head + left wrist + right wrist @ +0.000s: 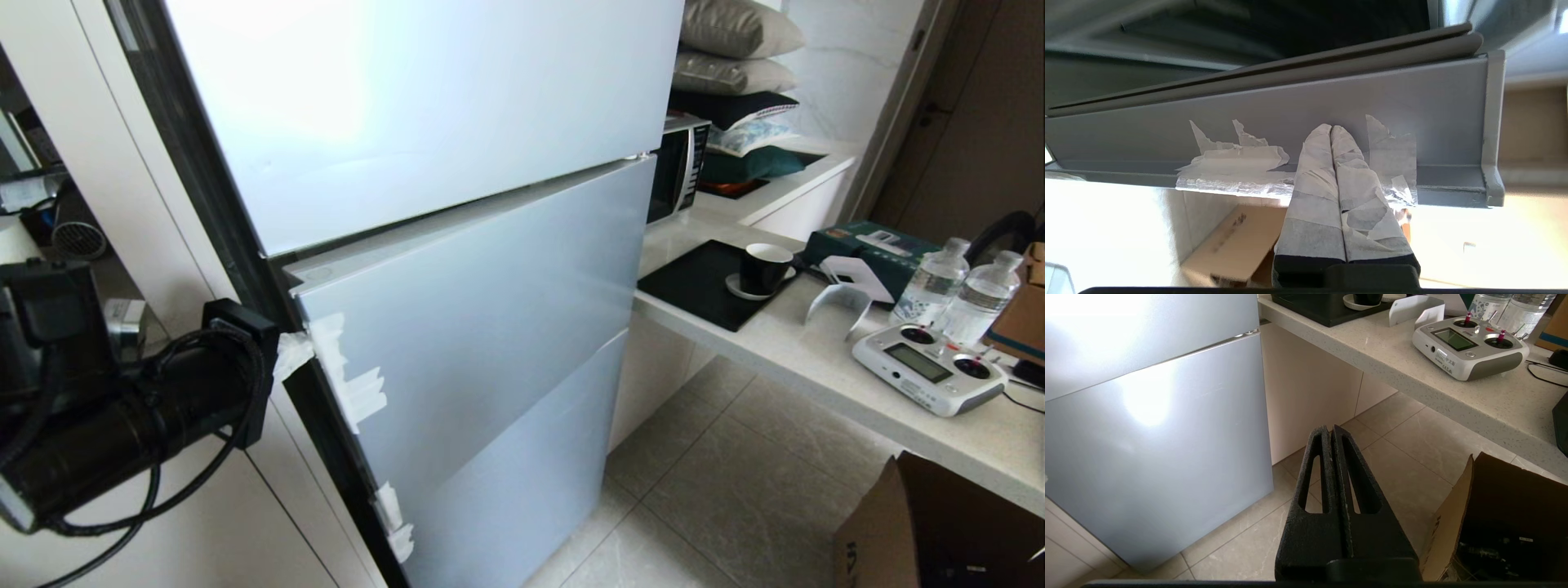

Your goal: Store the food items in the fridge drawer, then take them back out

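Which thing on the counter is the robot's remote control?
Find the pale stone counter right of the big blue-grey fridge. Near its front edge, before two water bottles, lies the remote control: white and grey, with a small screen and two stubby sticks.

head view looks down at the fridge door [473,310]; left wrist sits close against its edge; right wrist shares it.
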